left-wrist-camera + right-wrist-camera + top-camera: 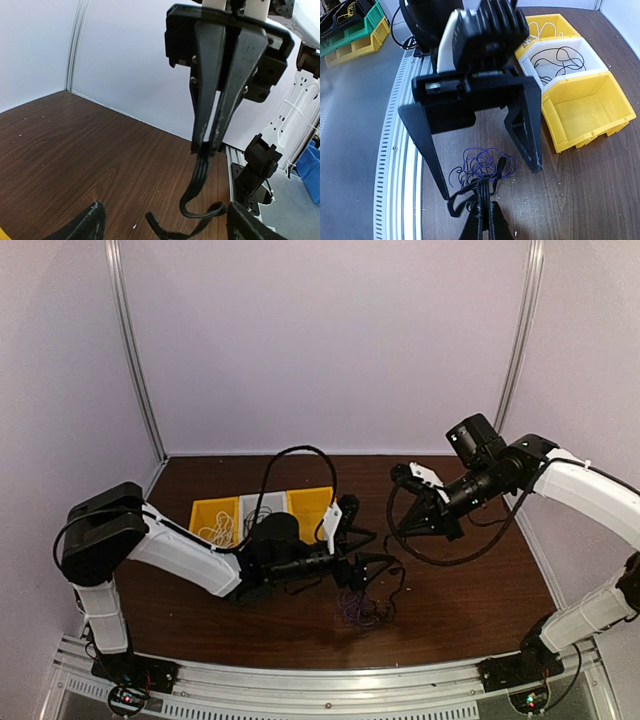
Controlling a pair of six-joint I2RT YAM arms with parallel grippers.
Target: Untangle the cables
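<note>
While right gripper [207, 146] pinches black cable [196, 177], presumably to draw it free, left gripper [490, 180] hovers spread beside dark blue cable [480, 162].

1. The wood-grain bench [480, 610] carries three bins [585, 112] in a row, left of middle.
2. A dark blue cable [358, 612] lies bundled toward the near edge.
3. A black cable [199, 172] curls its loose end just beside it.
</note>
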